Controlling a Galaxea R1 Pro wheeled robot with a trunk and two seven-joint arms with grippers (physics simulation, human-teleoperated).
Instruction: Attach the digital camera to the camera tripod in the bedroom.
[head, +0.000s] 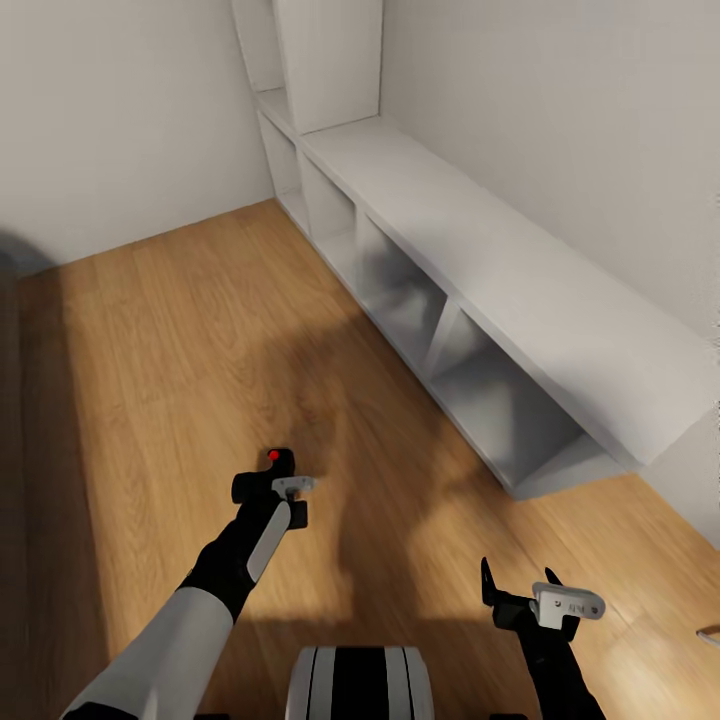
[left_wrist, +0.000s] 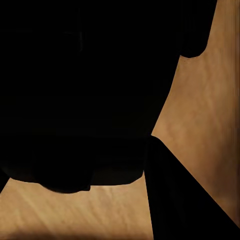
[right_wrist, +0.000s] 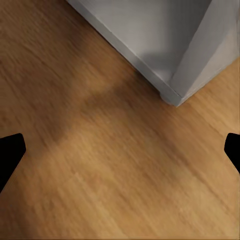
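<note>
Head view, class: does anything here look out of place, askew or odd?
Nothing stands out. The left gripper holds the digital camera above the bare wood floor; the white cube shelving stands straight along the wall.

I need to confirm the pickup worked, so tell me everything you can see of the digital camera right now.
The digital camera is a small black boxy body with a red round button on top. It sits at the end of the left arm, held in the left gripper above the light wood floor, clear of the white cube shelving. In the left wrist view its dark bulging body looms close, details lost in blackness, one finger beside it.
</note>
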